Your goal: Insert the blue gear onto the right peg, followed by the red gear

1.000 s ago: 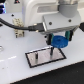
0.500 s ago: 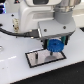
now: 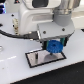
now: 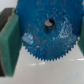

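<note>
No text, label, brand, number or sign can be read in either view. The blue gear [image 4: 46, 31], held between the fingers [image 4: 10, 44], shows only pale scuffed patches on its face, none of them forming letters. The green pads on the fingers are plain. In the exterior view the white arm body above the gripper [image 3: 54, 46] carries no legible marking, and the grey plate [image 3: 45, 58] below the fingers is blank too; the pictures are too small and blurred for any fine print to be made out.
</note>
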